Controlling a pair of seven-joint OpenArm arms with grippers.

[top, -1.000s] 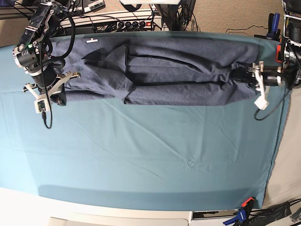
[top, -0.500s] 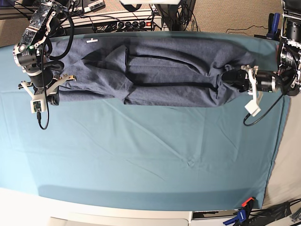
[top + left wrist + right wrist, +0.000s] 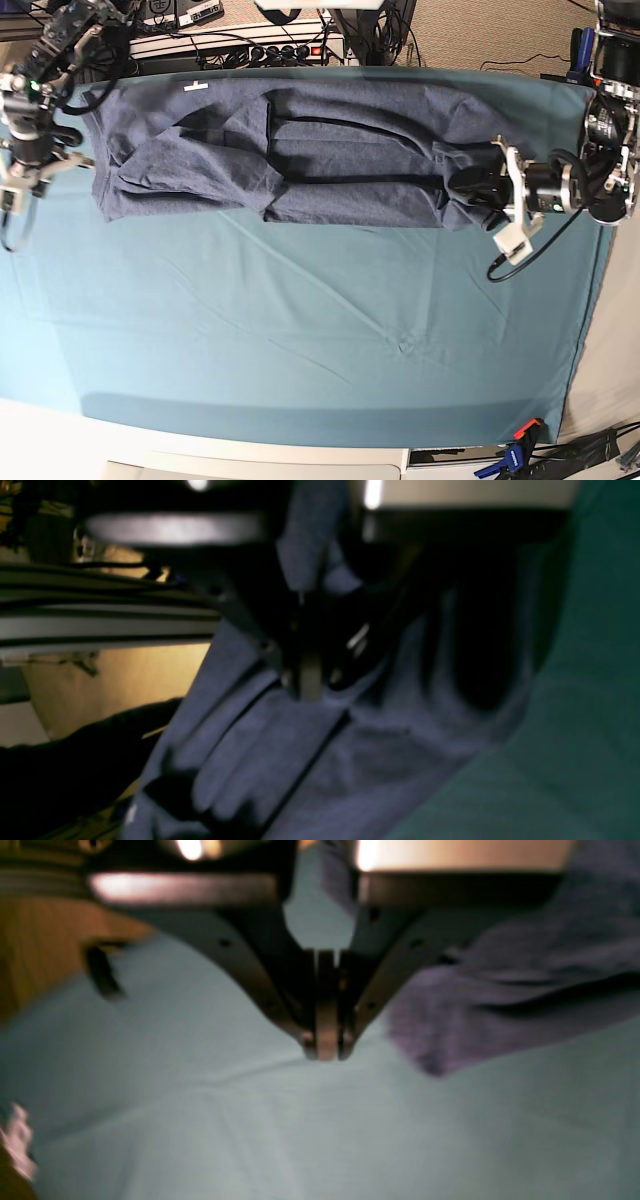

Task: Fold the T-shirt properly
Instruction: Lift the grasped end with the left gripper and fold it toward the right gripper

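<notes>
The slate-blue T-shirt (image 3: 330,150) lies as a long folded strip across the far side of the teal table cloth (image 3: 300,320). My left gripper (image 3: 472,190) is shut on the T-shirt's right end, which is bunched up around it. In the left wrist view the left gripper (image 3: 310,680) has T-shirt (image 3: 300,760) fabric pinched between its fingers. My right gripper (image 3: 40,185) hovers just left of the shirt's left edge. In the right wrist view the right gripper (image 3: 325,1052) is shut on nothing above the cloth, with the T-shirt (image 3: 500,1005) off to its right.
Cables and a power strip (image 3: 280,50) run along the table's far edge. A small white mark (image 3: 196,87) sits near the shirt's far left corner. A clamp (image 3: 518,447) grips the near right corner. The table cloth ends at the right edge (image 3: 590,280).
My left gripper has dragged the shirt's right end leftward, bunching it. My right gripper has moved left, off the shirt's near left corner.
</notes>
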